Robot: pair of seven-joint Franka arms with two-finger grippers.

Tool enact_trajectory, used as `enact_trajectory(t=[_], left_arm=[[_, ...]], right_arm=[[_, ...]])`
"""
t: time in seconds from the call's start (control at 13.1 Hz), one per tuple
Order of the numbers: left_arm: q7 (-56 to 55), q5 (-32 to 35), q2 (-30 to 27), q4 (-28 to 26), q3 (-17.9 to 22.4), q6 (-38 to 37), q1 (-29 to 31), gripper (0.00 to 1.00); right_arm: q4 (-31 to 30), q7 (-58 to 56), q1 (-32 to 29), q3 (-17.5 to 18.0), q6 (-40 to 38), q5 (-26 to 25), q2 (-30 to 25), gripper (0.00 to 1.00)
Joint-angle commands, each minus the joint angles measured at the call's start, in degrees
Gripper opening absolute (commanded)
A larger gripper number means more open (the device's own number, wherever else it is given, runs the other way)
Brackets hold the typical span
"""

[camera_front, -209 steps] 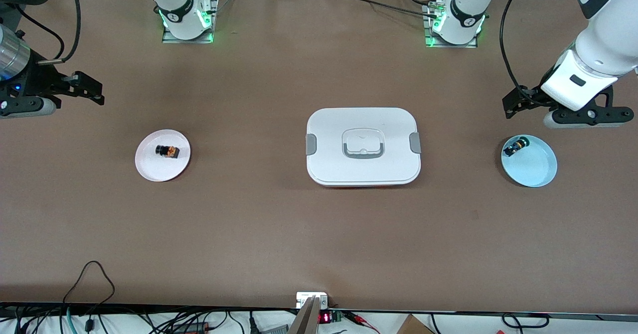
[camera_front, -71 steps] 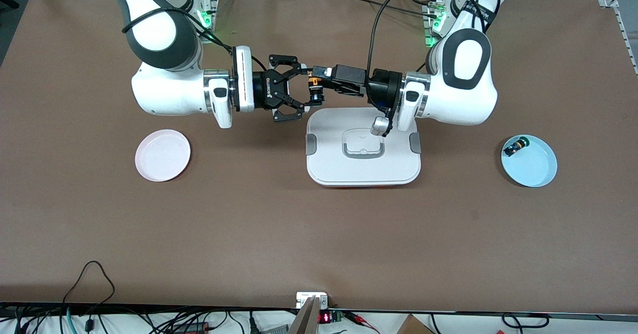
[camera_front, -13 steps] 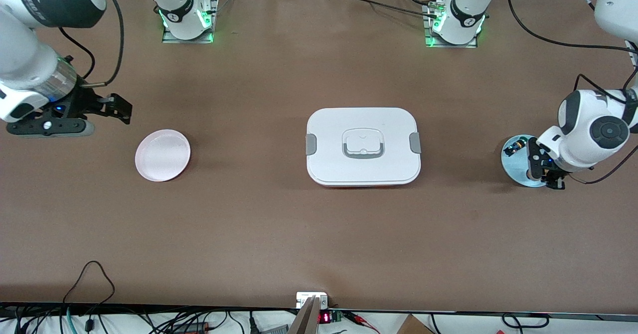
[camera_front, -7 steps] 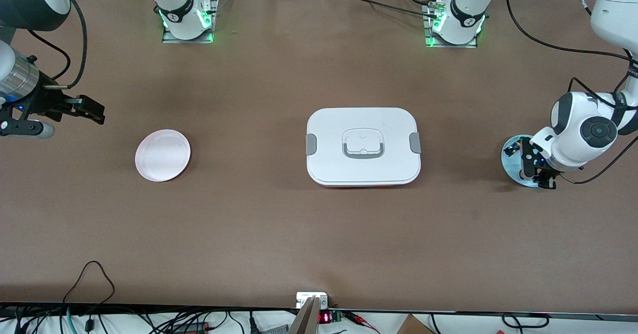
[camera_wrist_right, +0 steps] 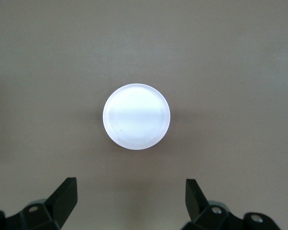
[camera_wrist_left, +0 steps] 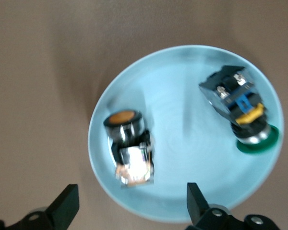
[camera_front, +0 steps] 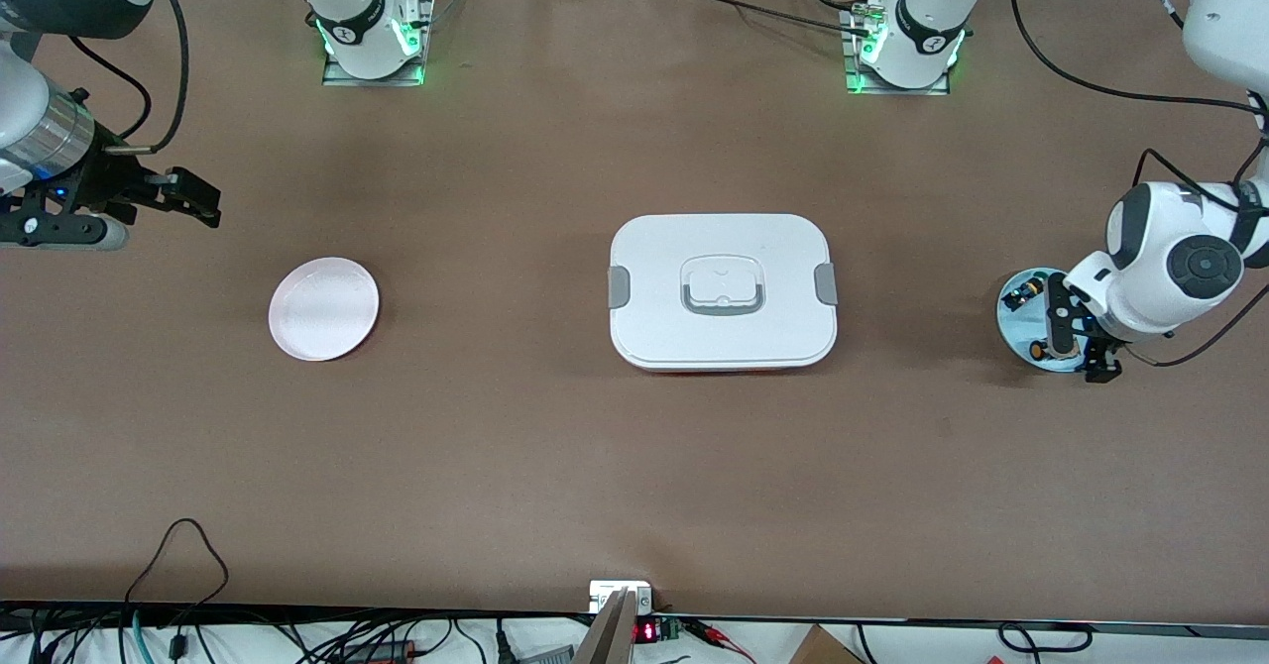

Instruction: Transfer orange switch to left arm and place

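Note:
The orange switch (camera_wrist_left: 128, 146) lies on its side on the light blue plate (camera_wrist_left: 182, 139), free of the fingers. In the front view it (camera_front: 1039, 350) is on the plate's part nearest the camera. My left gripper (camera_front: 1076, 339) hangs open just above that plate (camera_front: 1021, 332); in the left wrist view it (camera_wrist_left: 132, 208) is empty, with the switch between and ahead of its fingers. My right gripper (camera_front: 203, 203) is open and empty in the air at the right arm's end; in the right wrist view it (camera_wrist_right: 129, 201) looks down on the pink plate (camera_wrist_right: 136, 116). The white box (camera_front: 722, 290) sits mid-table.
A black switch with blue, yellow and green parts (camera_wrist_left: 240, 108) lies on the same blue plate, beside the orange one, and also shows in the front view (camera_front: 1021, 294). The pink plate (camera_front: 324, 308) holds nothing. Cables run along the table's near edge.
The left gripper has come down over the blue plate and the orange switch now lies in plain view on it. The right gripper has barely moved.

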Motion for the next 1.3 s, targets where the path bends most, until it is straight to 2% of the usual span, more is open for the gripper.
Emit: enact_trajectory(t=[0.0,0.15,0.31,0.38,0.61,0.84,1.0,1.15,1.23], left_arm=[[-1.7,-2.9,-6.1,1.7,-4.2,-10.0,1.1,1.0],[-2.5,-10.1,-7.6,7.8,-4.8,-22.2,0.5,1.0],[-5.0,-12.7,-7.4,15.3,-6.0,-32.7,-1.2,1.0],[-9.4,-12.8,-7.5,17.8,-7.4,-37.4,-1.7,1.0],[-24.8,-14.9,-7.4,25.6,-12.6,-51.0,-2.6,1.0],[-44.5,-18.9,-7.7,29.9,-16.0,-58.4,-3.2,1.0],[-54.8,-19.8,-8.8,31.3,-15.1,-58.9,-6.4,1.0],[-66.4,-22.3,-12.5,30.4,-9.2,-56.8,-12.3,1.0],[-74.3,-24.0,-15.1,27.8,-5.7,-52.4,-14.8,1.0]], right_arm=[[1.4,-3.8,0.5,-0.7,-2.4,0.8,-1.4,1.0],[1.5,-3.7,0.6,-0.7,-2.4,0.9,-1.4,1.0],[2.1,0.3,0.7,-0.6,-2.9,1.5,-1.4,1.0],[2.6,3.1,0.7,-0.6,-3.4,2.1,-1.4,1.0],[3.5,-0.9,0.6,-0.7,-3.4,2.3,-1.4,1.0],[4.1,-1.5,0.5,-0.7,-3.6,2.2,-1.4,1.0],[5.1,-3.3,0.4,-0.7,-4.6,2.2,-1.0,1.0],[5.7,-3.6,0.2,-1.0,-6.3,2.2,-1.0,1.0],[6.0,-4.2,0.1,-1.1,-6.8,2.3,-1.0,1.0]])
